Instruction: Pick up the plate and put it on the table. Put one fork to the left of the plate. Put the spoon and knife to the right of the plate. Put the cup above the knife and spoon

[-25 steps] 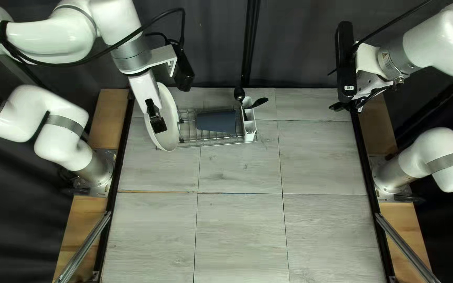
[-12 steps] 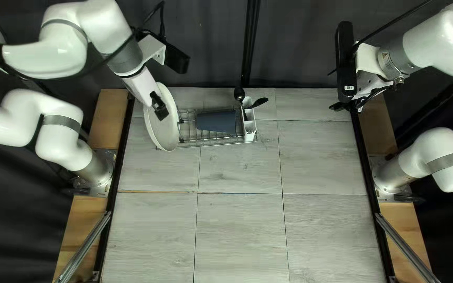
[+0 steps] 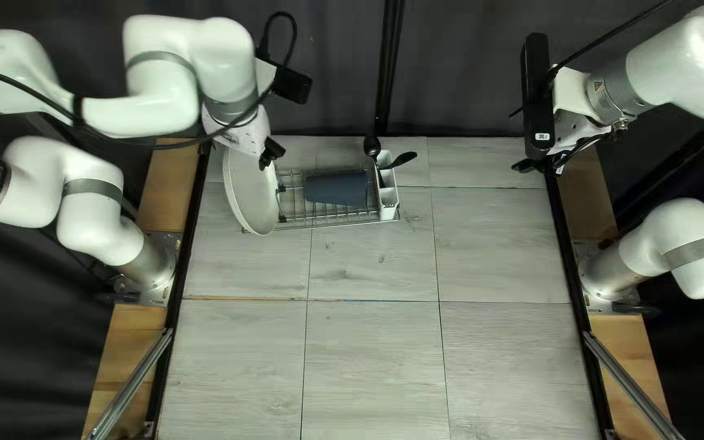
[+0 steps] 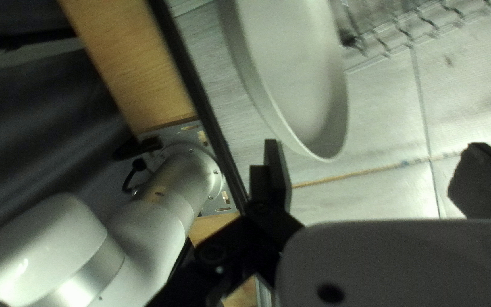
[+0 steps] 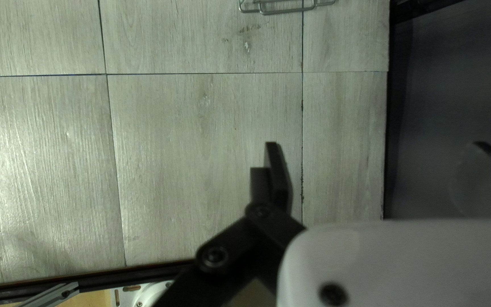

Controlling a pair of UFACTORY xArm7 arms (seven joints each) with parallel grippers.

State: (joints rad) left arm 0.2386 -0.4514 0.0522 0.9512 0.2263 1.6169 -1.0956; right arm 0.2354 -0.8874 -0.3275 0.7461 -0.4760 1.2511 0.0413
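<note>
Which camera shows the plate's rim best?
Left wrist view: the plate is closest there, its rim clear though partly cut off. Top left view shows nearly all, beside the rack; right wrist view, none.

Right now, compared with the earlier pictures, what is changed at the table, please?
The left gripper moved toward the far edge of the table and the right of the top left view. Its jaws are open; I see nothing taken hold of or let go. The plate, rack, cup, utensils and right gripper stayed put.
</note>
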